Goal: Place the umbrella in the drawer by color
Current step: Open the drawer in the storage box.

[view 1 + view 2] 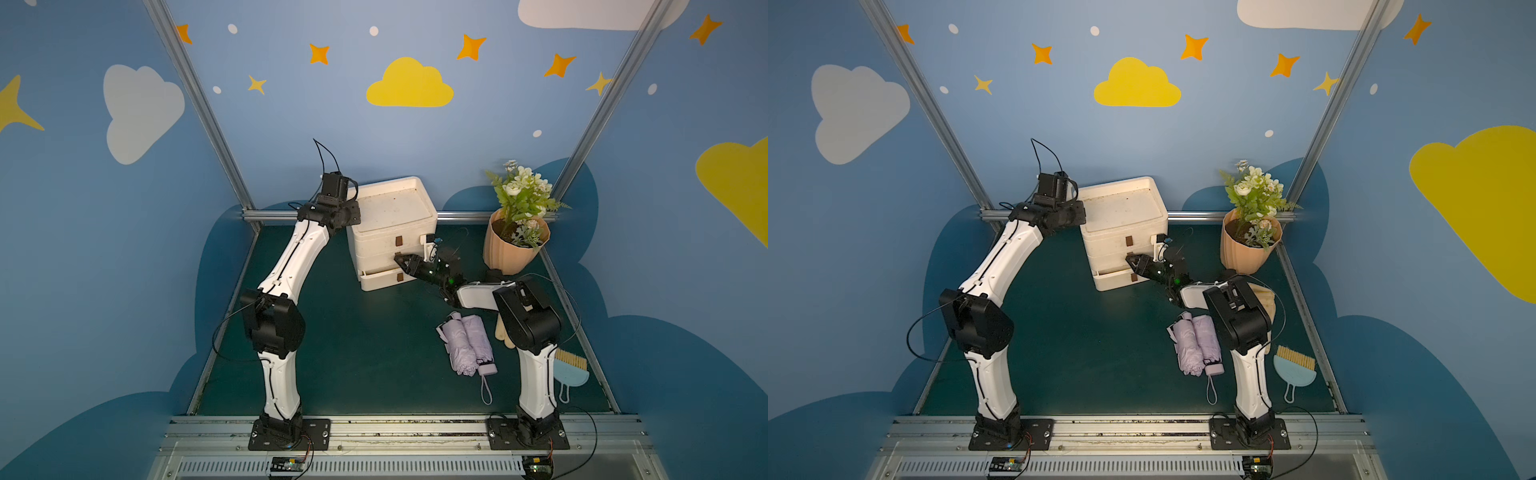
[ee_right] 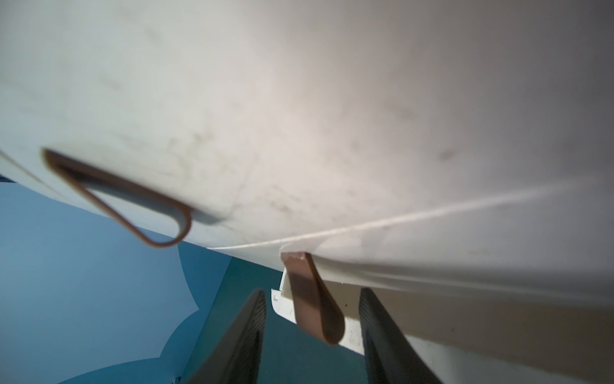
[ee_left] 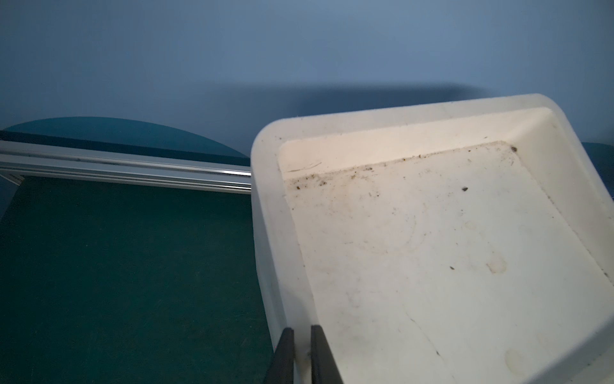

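right fingers flank tab; left fingers pinch cabinet.

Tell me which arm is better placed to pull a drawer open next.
Right. The right gripper has its jaws open either side of a brown pull tab on the drawer unit. The left gripper is shut on the unit's top rim, away from the tabs, likely steadying it.

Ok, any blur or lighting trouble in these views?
Right wrist view: drawer unit front soft, upper pull tab smeared, lower pull tab sharper. Left wrist view: dim, bluish; only the top tray is lit, its specks sharp. Both top views: even light, crisp, frame posts splayed outward by the wide lens.
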Motion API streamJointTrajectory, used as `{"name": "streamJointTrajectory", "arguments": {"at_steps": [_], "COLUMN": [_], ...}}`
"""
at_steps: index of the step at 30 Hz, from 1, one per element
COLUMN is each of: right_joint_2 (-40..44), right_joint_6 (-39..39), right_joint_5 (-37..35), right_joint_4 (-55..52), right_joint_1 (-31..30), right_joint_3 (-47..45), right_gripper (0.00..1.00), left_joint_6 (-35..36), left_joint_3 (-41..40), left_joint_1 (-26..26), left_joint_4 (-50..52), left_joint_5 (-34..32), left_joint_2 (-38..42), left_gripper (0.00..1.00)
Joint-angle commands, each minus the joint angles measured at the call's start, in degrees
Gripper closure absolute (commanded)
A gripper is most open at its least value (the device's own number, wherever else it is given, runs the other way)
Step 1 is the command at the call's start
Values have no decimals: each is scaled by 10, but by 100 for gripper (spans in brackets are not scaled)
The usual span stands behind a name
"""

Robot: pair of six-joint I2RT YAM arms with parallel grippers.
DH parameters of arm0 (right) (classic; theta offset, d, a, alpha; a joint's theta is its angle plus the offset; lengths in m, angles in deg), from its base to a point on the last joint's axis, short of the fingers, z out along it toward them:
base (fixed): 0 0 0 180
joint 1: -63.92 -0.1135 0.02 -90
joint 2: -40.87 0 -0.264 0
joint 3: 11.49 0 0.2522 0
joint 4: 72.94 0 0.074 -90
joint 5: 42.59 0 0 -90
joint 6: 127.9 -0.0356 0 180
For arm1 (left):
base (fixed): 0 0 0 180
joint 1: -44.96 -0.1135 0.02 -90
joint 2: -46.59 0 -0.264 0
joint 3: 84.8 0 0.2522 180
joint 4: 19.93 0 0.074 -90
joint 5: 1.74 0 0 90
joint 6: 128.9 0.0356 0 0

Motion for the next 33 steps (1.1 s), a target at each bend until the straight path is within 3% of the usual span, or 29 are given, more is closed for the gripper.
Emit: {"name": "streamJointTrajectory", "arguments": {"at_steps": [1, 6, 13, 33], "right_joint_2": [-23, -27, -16, 133], "right_joint_6": [-22, -30, -38, -12], "right_joint_5": [-11, 2, 13, 16], "right_joint_4": [35, 36, 46, 35], "right_joint_1": [5, 5, 1, -32], "right_joint_3": [21, 25, 7, -200], "right_gripper": [59, 71, 100, 100], "left_joint_6": [7, 10, 10, -10], "left_joint_3": [-13, -11, -11, -11], "left_joint_1": [13, 13, 12, 14], "left_joint_4": [45, 45, 47, 36], "left_joint_5": [48, 43, 40, 55], "left_joint_2": [-25, -24, -24, -29], "left_gripper": [87, 87, 87, 87]}}
